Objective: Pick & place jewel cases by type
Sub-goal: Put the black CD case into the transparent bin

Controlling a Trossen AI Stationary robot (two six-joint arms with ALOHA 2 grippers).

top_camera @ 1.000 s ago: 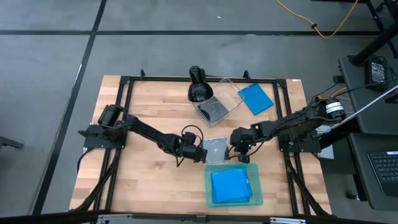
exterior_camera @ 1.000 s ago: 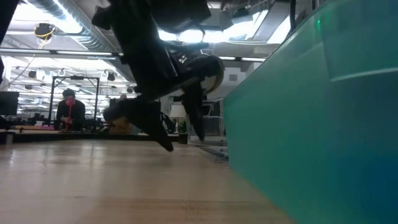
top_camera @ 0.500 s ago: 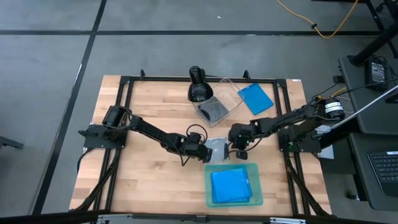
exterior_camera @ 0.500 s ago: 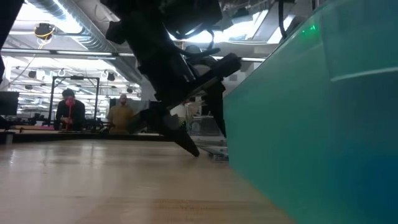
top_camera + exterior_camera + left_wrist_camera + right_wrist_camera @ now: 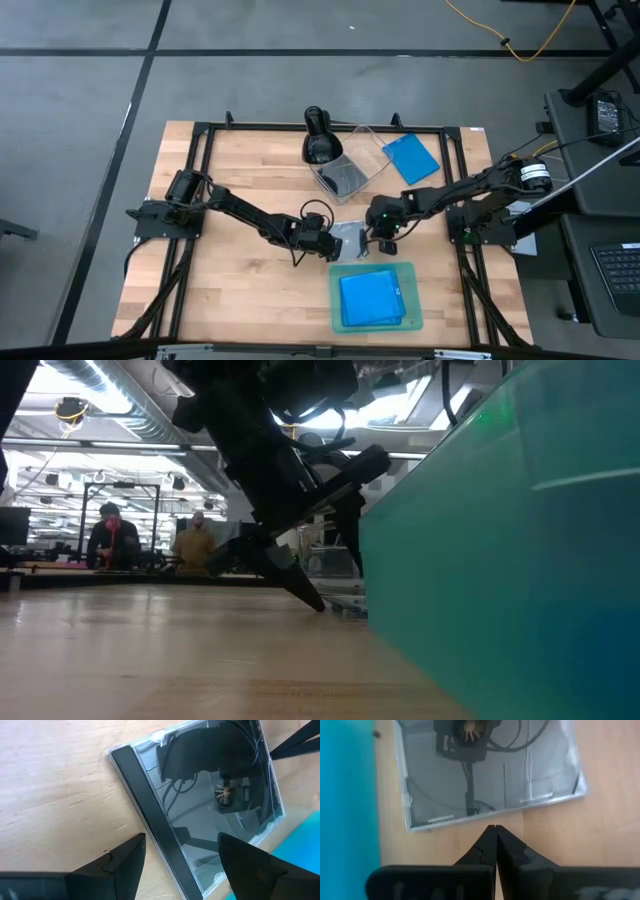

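My left gripper (image 5: 328,243) hangs low over the middle of the table (image 5: 230,170), its fingers (image 5: 115,865) spread wide and holding nothing, tips at the left edge of the black-and-clear disc case (image 5: 347,239). That case lies flat on the wood, its black spine (image 5: 150,830) just ahead of my left fingers. On its right side my right gripper (image 5: 385,243) is pressed shut on nothing, its point just short of the case's edge (image 5: 470,817). Nearer, touching or just beside the case, sits the teal tray (image 5: 410,315) with a blue case (image 5: 372,298) inside. Far right lies another blue case (image 5: 411,158), beside the clear tub (image 5: 372,150).
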